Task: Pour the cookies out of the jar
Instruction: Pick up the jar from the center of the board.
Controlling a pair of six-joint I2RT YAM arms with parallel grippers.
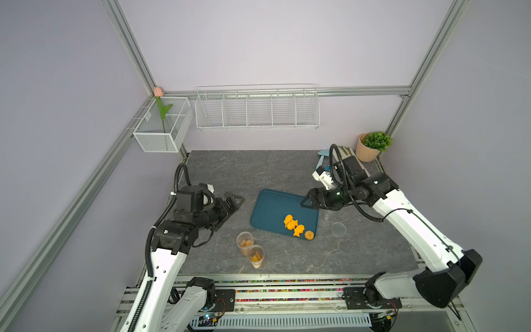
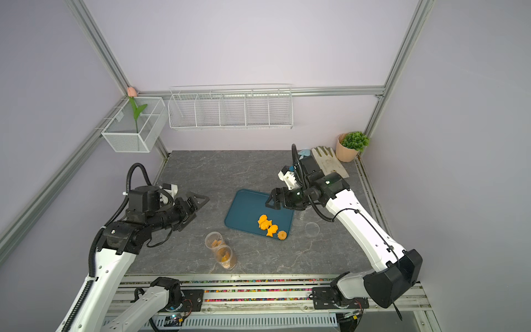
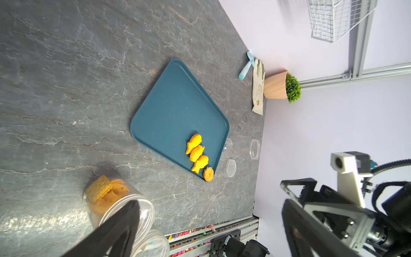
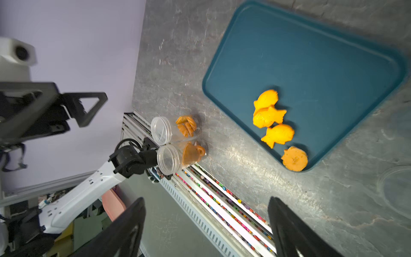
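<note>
Two clear jars stand upright side by side near the table's front, jar [image 1: 245,242] and jar [image 1: 256,255], each with tan and orange cookies [image 3: 104,191] inside; both also show in the right wrist view, jar [image 4: 178,130] and jar [image 4: 181,156]. Several bright orange cookies [image 1: 294,226] lie on the teal tray [image 1: 270,207]. My left gripper [image 1: 237,201] hangs open left of the tray, behind the jars, empty. My right gripper [image 1: 307,201] is open over the tray's right edge, empty. In the wrist views the left gripper [image 3: 210,203] and right gripper [image 4: 206,200] show wide gaps.
Clear lids [image 1: 338,229] lie on the table right of the tray. A potted plant [image 1: 372,145], a glove [image 2: 327,161] and a light blue tool [image 3: 245,66] sit at the back right. Wire baskets [image 1: 257,107] hang on the back wall.
</note>
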